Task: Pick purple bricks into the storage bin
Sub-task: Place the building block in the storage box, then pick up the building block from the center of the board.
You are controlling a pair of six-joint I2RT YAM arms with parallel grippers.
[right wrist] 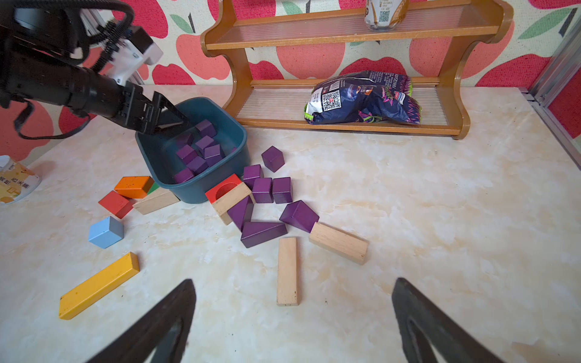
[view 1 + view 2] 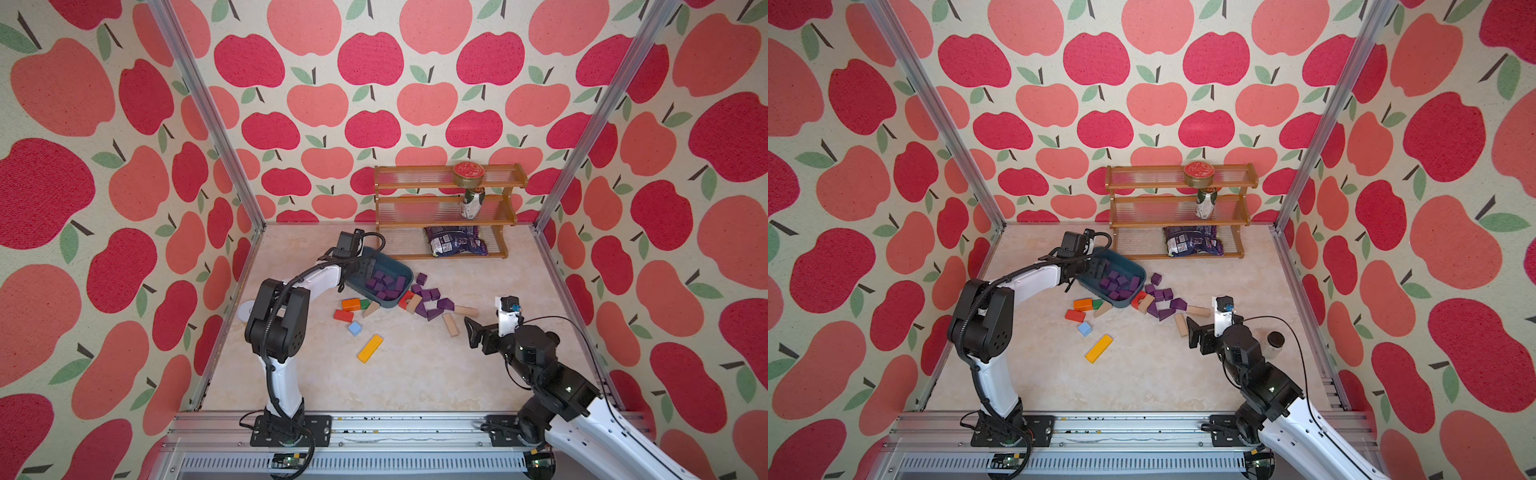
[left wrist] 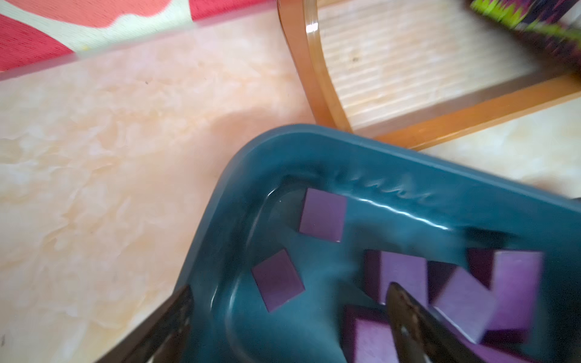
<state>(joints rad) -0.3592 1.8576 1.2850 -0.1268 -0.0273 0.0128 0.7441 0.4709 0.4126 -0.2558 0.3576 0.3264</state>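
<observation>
The teal storage bin [image 2: 400, 266] [image 2: 1133, 264] [image 3: 239, 195] [image 1: 195, 191] sits at mid-table and holds several purple bricks [image 2: 384, 283] [image 2: 1119, 282] [image 3: 322, 215] [image 1: 198, 157]. My left gripper [image 2: 368, 268] [image 2: 1098, 268] [image 3: 289, 290] [image 1: 176, 121] hangs open over the bin's left end, and a loose purple cube [image 3: 278, 279] lies below its jaws. Several more purple bricks [image 2: 432, 297] [image 2: 1165, 295] [image 1: 272, 190], cubes and wedges, lie on the table right of the bin. My right gripper [image 2: 471, 330] [image 2: 1192, 332] [image 1: 292, 283] is open and empty, near right of that cluster.
Orange [image 2: 351, 304], red [image 2: 343, 316], light-blue [image 2: 354, 328] and yellow [image 2: 370, 348] blocks lie in front of the bin. Tan blocks [image 1: 287, 270] [image 1: 338, 242] lie by the purple cluster. A wooden rack [image 2: 449, 224] with a snack bag stands behind. A paper cup [image 1: 12, 185] is far left.
</observation>
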